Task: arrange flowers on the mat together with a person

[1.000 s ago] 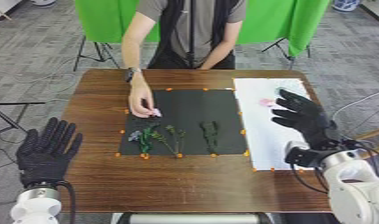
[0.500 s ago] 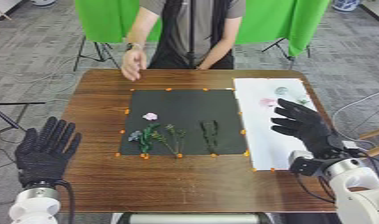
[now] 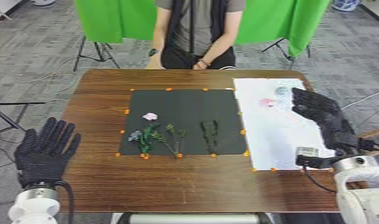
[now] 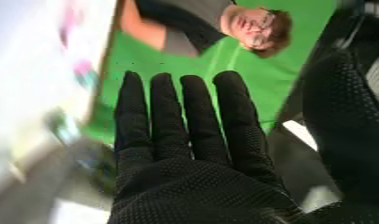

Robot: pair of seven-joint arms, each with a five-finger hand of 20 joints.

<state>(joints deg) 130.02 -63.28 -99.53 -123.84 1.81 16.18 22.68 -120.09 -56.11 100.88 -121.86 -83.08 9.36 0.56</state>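
Note:
The right hand (image 3: 319,107) is over the white sheet's right edge in the head view; in the right wrist view the right hand (image 4: 190,160) has straight fingers and holds nothing. My left hand (image 3: 45,152) lies open over the table's left edge. On the dark mat (image 3: 181,102) are a pale pink flower (image 3: 150,116), a bluish flower (image 3: 135,135) beside green leaves (image 3: 146,138), thin green stems (image 3: 173,140) and a separate green sprig (image 3: 209,135). On the white sheet (image 3: 270,145) lie a pink flower (image 3: 267,103) and a pale green one (image 3: 281,91), close to my right hand.
Orange tabs (image 3: 243,132) line the edges of the mat and sheet. The brown table (image 3: 194,187) extends in front of the mat. Across it a person sits at the far edge, hands off the flowers. Tripod legs (image 3: 97,51) stand behind the table.
The person's hand has left the pink flower on the mat and drawn back to the far table edge. My right hand has shifted rightward and turned. The left hand has stayed still.

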